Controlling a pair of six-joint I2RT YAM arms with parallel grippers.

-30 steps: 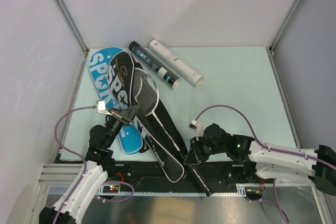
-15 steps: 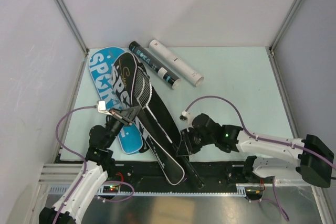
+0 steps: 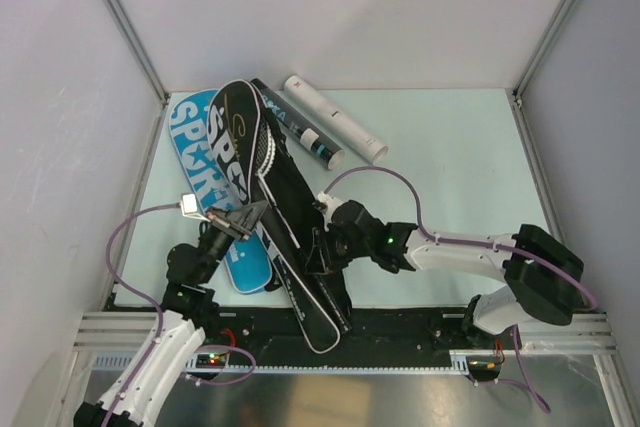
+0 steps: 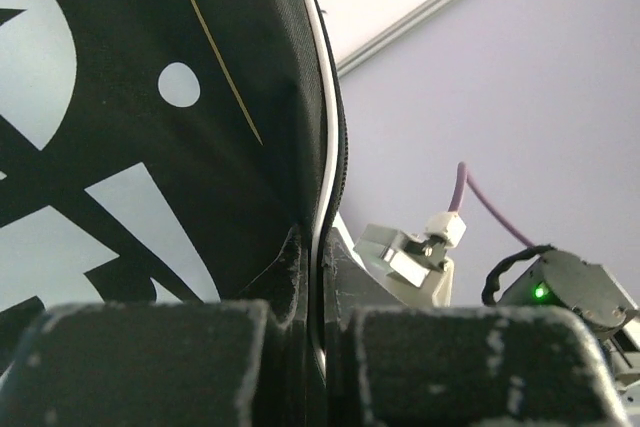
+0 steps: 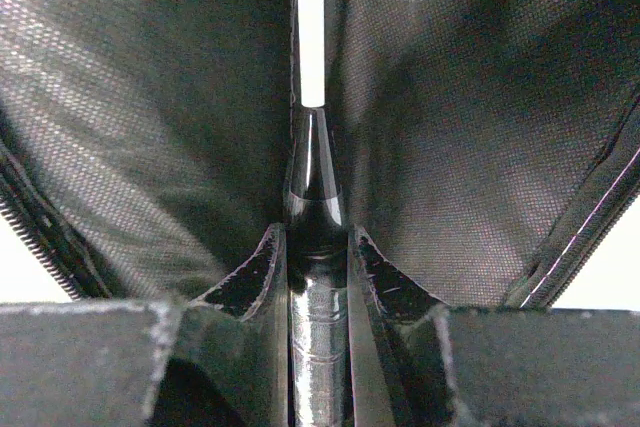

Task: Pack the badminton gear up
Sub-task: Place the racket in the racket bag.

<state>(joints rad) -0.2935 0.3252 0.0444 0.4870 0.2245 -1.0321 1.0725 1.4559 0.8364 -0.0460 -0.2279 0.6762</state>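
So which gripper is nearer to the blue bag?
Left. The left gripper pinches the edge of the black bag, right above the near part of the blue bag. The right gripper grips the racket inside the black bag, on its right side.

Pale green table (image 3: 450, 177), gear laid out.
A blue bag (image 3: 190, 142) is laid beside the left gripper (image 3: 255, 210); white tube (image 3: 335, 119) and black tube (image 3: 310, 139) well beyond it.

We're seeing only a short stretch of racket (image 5: 317, 207) at the right wrist; the rest is partly hiding inside the black bag (image 3: 285, 217), which is also covering one end of the black tube (image 3: 318, 144) and part of the blue bag (image 3: 190, 147).
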